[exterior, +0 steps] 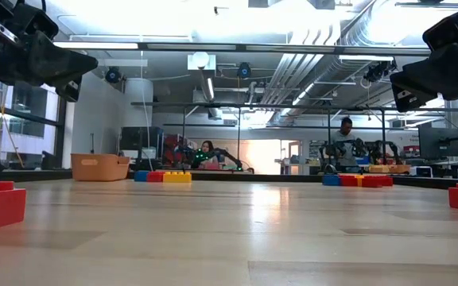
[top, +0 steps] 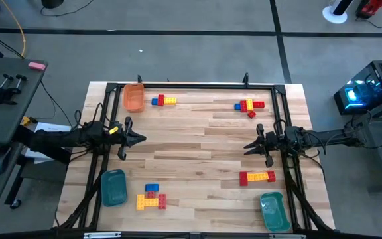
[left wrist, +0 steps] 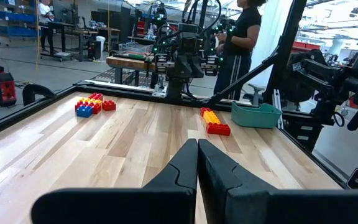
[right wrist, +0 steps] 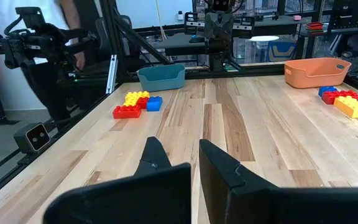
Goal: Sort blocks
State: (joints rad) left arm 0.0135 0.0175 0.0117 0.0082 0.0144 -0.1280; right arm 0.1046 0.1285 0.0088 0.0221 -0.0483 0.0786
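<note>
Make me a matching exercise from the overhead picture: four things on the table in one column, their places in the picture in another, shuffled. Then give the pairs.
Things:
1. orange tray
2. red and yellow brick row
3. left claw
4. teal tray by the right arm

Places in the high view:
A. bottom right corner of the table
B. top left corner of the table
C. left side, halfway up the table
D. right side, just above the bottom right tray

Pairs: 1-B, 2-D, 3-C, 4-A

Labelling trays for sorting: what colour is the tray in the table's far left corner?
Orange tray, clearest in the high view.
</note>
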